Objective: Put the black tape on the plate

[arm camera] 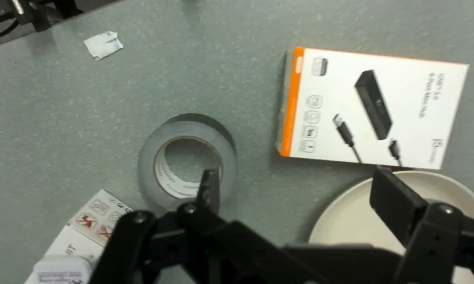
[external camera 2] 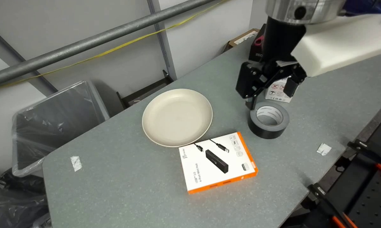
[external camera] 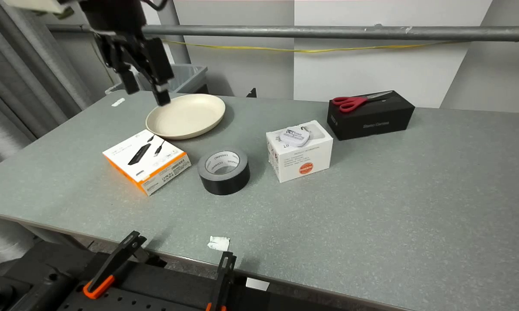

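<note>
The black tape point(external camera: 224, 185) lies flat on the grey table, its hollow centre facing up. It also shows in an exterior view point(external camera 2: 267, 131) and in the wrist view point(arm camera: 148, 161). The cream plate point(external camera: 190, 114) stands near the back edge of the table; it also shows in an exterior view point(external camera 2: 177, 117) and partly in the wrist view point(arm camera: 355, 221), where the fingers cover some of it. My gripper point(external camera: 147, 93) is open and empty, raised above the table. In the wrist view the gripper point(arm camera: 296, 187) has one finger overlapping the tape ring and the other overlapping the plate.
A white-and-orange box point(external camera 2: 219, 163) lies close beside the plate and left of the tape in an exterior view point(external camera: 147, 157). A white box point(external camera: 305, 162) with a small white item on top stands beside the tape. Red scissors point(external camera: 350, 103) lie on a black box point(external camera: 371, 123). A bin point(external camera 2: 60, 117) stands past the table edge.
</note>
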Tool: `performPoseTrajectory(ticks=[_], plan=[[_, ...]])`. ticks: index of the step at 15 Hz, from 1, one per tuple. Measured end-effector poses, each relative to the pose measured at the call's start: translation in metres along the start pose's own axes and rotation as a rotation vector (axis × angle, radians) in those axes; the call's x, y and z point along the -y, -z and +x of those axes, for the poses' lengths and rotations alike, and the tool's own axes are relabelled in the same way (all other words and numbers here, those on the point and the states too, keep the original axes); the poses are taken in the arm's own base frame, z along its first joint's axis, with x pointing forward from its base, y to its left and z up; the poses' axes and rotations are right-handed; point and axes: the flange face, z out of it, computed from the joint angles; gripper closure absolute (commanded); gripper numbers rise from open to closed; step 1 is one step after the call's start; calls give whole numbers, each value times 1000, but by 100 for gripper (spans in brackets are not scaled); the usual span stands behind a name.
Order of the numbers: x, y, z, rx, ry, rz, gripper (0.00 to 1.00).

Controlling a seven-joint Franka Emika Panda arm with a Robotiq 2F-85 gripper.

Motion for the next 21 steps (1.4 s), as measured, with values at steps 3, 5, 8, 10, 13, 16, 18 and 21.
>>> performPoseTrajectory(ticks=[3, 5, 8, 10, 13, 16, 18, 21], plan=[[-23, -26, 9, 22, -68, -6, 0], [-23, -27, 9, 25, -76, -7, 0], [-23, -28, 9, 24, -80, -8, 0], [-23, -31, 14, -7, -111, -11, 0], [-33, -56, 29, -47, -176, -45, 0], [-51, -88, 48, -61, -250, -95, 0], [-61, -108, 59, -58, -296, -129, 0], [-67, -132, 73, -40, -351, -156, 0]])
